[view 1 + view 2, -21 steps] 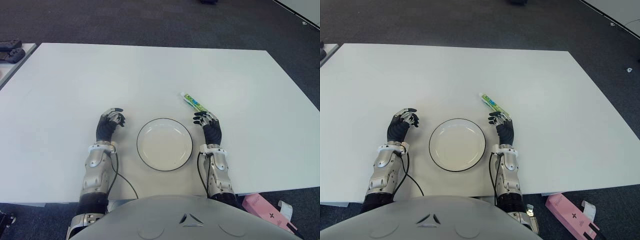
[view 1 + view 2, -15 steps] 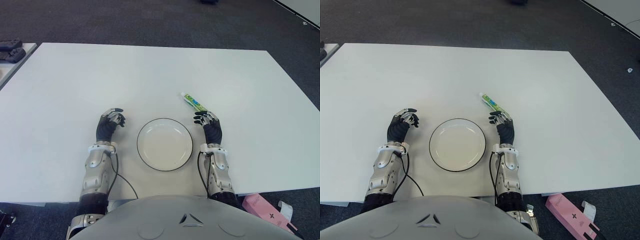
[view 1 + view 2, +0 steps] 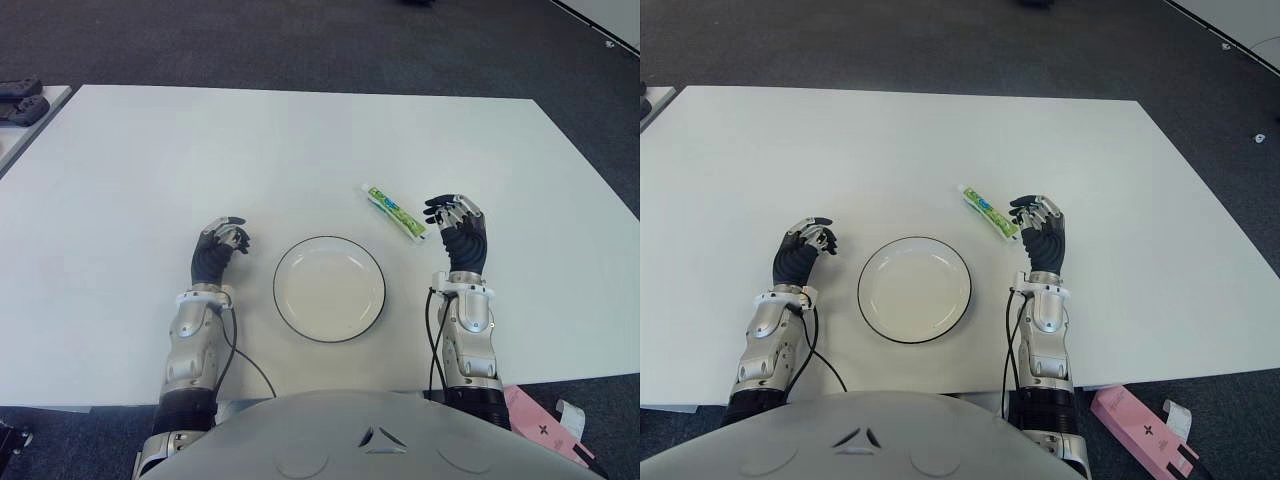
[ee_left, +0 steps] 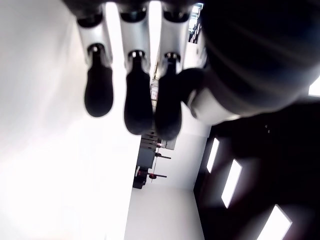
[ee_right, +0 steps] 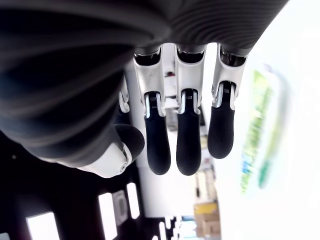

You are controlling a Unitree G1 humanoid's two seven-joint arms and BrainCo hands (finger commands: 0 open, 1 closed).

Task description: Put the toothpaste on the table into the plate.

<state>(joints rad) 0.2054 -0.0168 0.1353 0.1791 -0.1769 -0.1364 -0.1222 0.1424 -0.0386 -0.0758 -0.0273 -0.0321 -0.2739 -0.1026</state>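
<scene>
On the white table [image 3: 300, 150], the toothpaste [image 3: 394, 211] is lying just beyond the plate [image 3: 329, 289], while the right hand [image 3: 460, 230] is hovering beside it, fingers [image 5: 189, 145] loosely spread, and the left hand [image 3: 218, 248], likewise relaxed, is showing left of the plate.

Both forearms reach forward, the right hand [image 3: 458, 232] raised with fingers loosely spread and empty, the left hand [image 3: 217, 250] likewise relaxed, holding nothing.
</scene>
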